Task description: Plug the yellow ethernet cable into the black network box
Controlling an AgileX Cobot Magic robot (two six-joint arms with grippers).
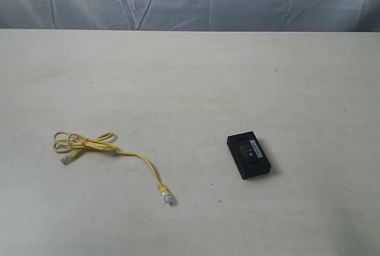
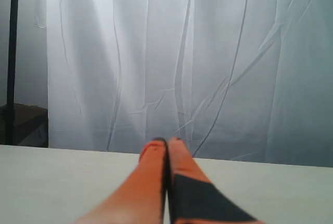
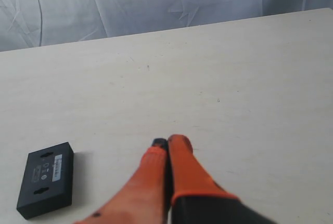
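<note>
Not started: left fingers [image 2: 153,156] and right fingers [image 3: 179,154] are pressed together, empty; yellow cable [image 1: 126,152] lies loose on the counter [image 1: 190,78], well apart from the black box [image 1: 249,156]. Next, the left fingers likely must part and grasp a plug [image 1: 169,198]

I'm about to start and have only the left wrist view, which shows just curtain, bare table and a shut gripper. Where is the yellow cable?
Observer: The yellow ethernet cable lies on the table, on the left of the exterior view, partly looped.
Operator: And the box?
Observer: The black network box lies flat on the right of that view, well apart from the cable.
Operator: Is a plug free to grab?
Observer: One clear plug ends the cable's loose tail, away from the loops.
</note>
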